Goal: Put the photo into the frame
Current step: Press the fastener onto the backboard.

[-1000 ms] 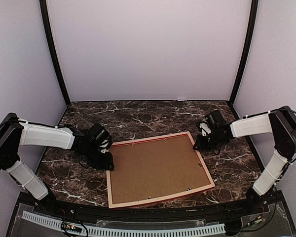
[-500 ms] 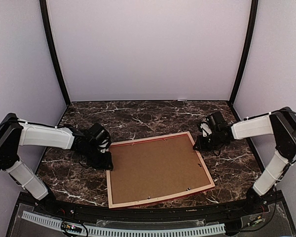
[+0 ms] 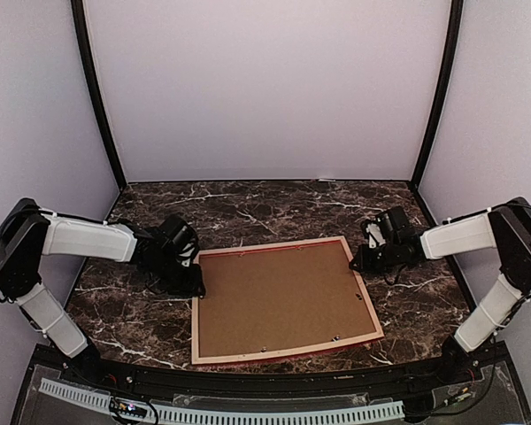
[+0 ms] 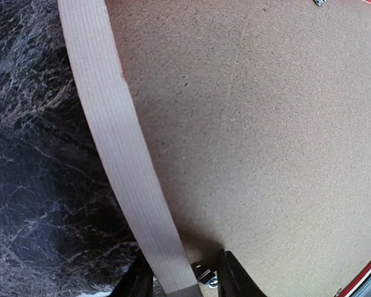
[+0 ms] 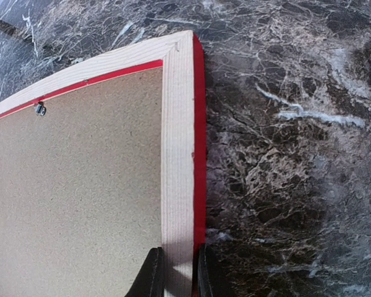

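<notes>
Left claw (image 4: 182,279) astride frame (image 4: 120,154) rail, jaws apart; backing board (image 4: 266,136) just beside claw; right claw (image 5: 176,275) clamped on red-edged rail.

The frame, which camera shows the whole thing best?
The top external view: the whole frame lies back up, brown backing board inside. The left wrist view shows only one pale rail; the right wrist view only a red-edged corner.

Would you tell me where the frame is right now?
In the top view the frame lies back-up on the table, near centre, its far left corner by the left gripper and its far right corner by the right gripper.
</notes>
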